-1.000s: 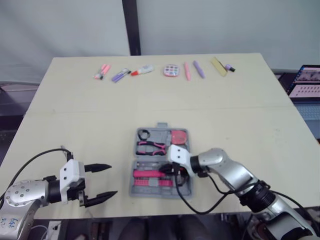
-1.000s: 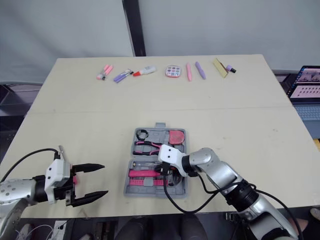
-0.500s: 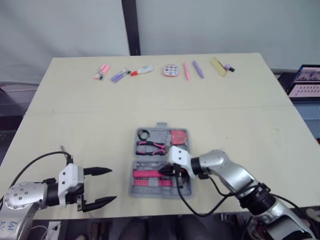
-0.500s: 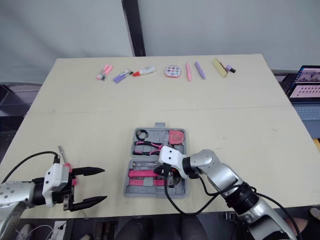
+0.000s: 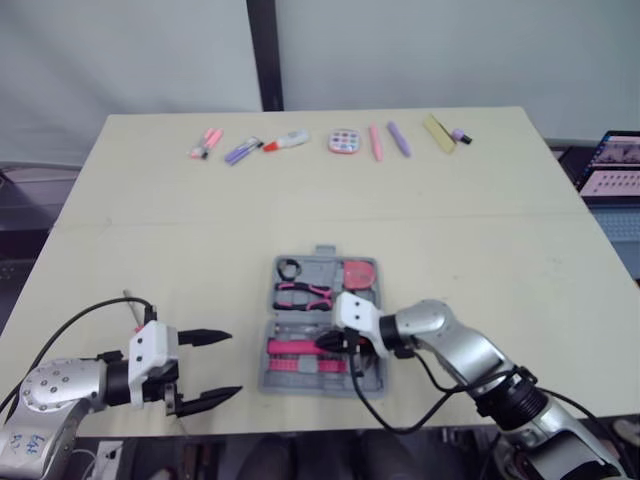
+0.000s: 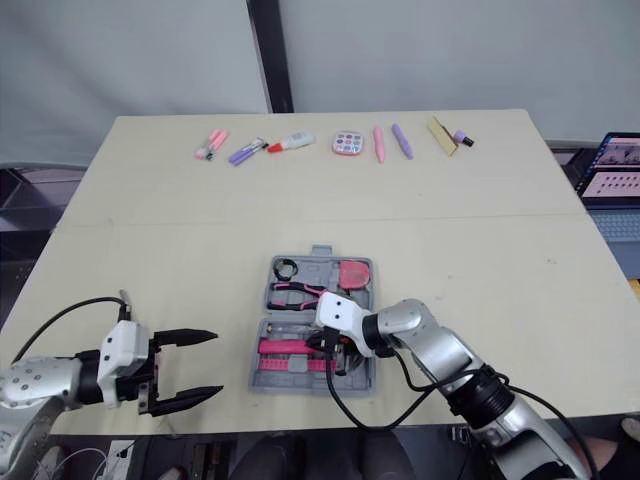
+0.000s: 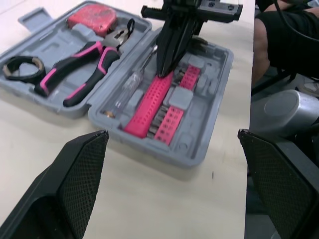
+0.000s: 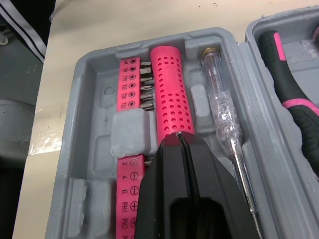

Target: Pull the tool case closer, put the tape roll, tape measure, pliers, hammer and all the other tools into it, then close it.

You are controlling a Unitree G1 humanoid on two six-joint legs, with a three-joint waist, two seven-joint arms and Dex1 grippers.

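A grey plastic tool case (image 7: pixel 199 144) lies open and flat on the pale wooden table (image 5: pixel 200 230). It is near the front edge, about in the middle.

The far half of the case holds three things. There is a small black tape roll (image 5: pixel 288 268), a round red tape measure (image 5: pixel 357 273), and pliers with pink and black handles (image 5: pixel 303 294). The pliers lie between the other two things and the fold of the case.

The near half holds a fat pink handle full of little holes (image 8: pixel 169 99). On one side of it sit two pink strips of metal screwdriver bits (image 8: pixel 130 84). On the other side lies a thin see-through screwdriver (image 8: pixel 222 107).

The right gripper (image 8: pixel 180 135) reaches into the near half. Its two black fingers are pressed together with nothing between them. Their tip touches the end of the pink handle.

The left gripper (image 5: pixel 215 367) hangs over the front left part of the table, well apart from the case. Its two fingers are spread wide and hold nothing. They point toward the case.

Far away, along the back edge of the table, lies a row of small things, among them a pink pen (image 5: pixel 374 142).
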